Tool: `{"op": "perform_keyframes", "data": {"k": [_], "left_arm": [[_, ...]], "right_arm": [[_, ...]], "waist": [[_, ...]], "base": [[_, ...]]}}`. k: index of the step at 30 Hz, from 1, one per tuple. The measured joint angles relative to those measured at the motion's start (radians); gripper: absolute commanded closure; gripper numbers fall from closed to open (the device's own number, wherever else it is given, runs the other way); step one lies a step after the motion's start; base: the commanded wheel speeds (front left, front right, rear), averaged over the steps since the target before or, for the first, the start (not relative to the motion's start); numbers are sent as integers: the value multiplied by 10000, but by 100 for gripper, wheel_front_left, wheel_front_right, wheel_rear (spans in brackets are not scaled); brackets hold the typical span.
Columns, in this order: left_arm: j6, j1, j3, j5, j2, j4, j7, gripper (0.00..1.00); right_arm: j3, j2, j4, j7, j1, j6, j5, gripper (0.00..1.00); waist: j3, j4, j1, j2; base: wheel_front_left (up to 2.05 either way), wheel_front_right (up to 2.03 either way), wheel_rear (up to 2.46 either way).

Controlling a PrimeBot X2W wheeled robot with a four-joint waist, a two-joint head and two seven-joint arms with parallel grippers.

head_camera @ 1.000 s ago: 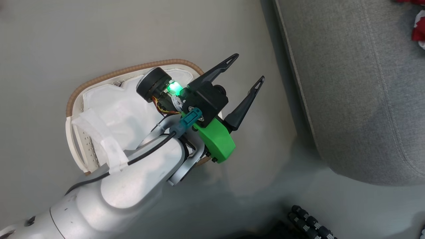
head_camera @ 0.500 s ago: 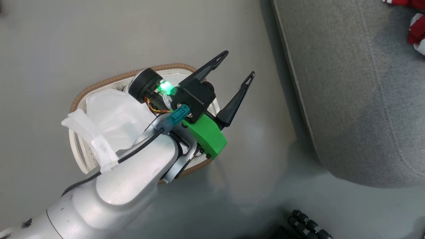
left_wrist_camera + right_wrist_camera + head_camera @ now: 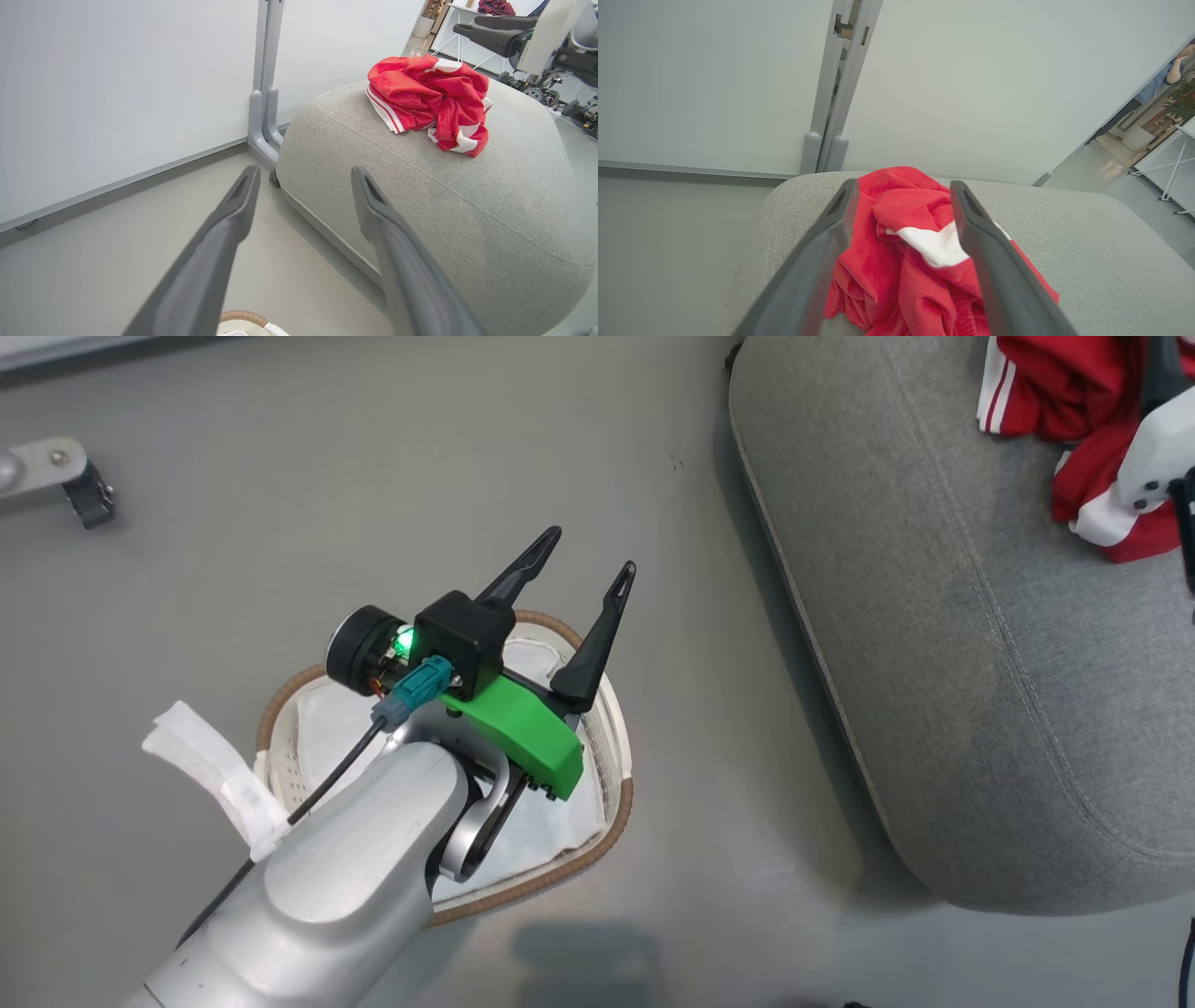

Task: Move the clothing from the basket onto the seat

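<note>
The clothing (image 3: 1055, 392), red with white panels and stripe trim, lies crumpled on the grey seat (image 3: 934, 616). From the left wrist the clothing (image 3: 420, 88) shows as a heap on top of the seat (image 3: 444, 196). My right gripper (image 3: 903, 184) hangs open just above the clothing (image 3: 901, 214), its jaws empty; it also shows as my right gripper (image 3: 467, 24) beyond the heap. My left gripper (image 3: 588, 555) is open and empty above the basket (image 3: 616, 803), which holds a white liner (image 3: 551, 821).
A grey partition post (image 3: 264, 93) and white wall panels stand behind the seat. A metal foot with a caster (image 3: 89, 499) rests on the floor at the far left. A person (image 3: 1174, 67) stands in the distance, near white table legs (image 3: 1174, 172).
The head camera has swung, bringing the clothing and more of the seat into view. My left gripper stays open over the basket. My right gripper has gone from shut to open.
</note>
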Motion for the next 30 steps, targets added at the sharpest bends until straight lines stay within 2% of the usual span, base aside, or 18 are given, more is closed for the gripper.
{"op": "perform_keyframes", "data": {"k": [4,10,17,20,26,30], "left_arm": [[21,451,330,-313,-75,414,-249,0],[182,1388,1175,-529,-46,838,-418,0],[495,3012,3007,-136,180,493,-464,0],[518,3825,3664,184,209,334,-479,0],[637,5403,4968,717,178,6,-479,0],[633,6288,5637,1005,-63,-288,-481,0]], "right_arm": [[-90,255,-970,-2,994,0,136,0],[-458,1024,-2566,-2,2858,0,178,0],[-968,2326,-4627,-17,5125,0,27,0],[-991,2637,-5346,-15,6084,0,29,0],[-825,2911,-6445,-17,7728,0,151,0],[-301,2938,-6736,-17,8596,0,1028,0]], "waist": [[-636,176,0,0],[-1556,618,0,0],[-2421,1312,-1,0],[-2700,1580,-1,0],[-3194,1915,-1,0],[-3461,2044,-1,0]], "base": [[0,0,0],[0,0,0],[0,0,0],[0,0,0],[0,0,0],[0,0,0]]}}
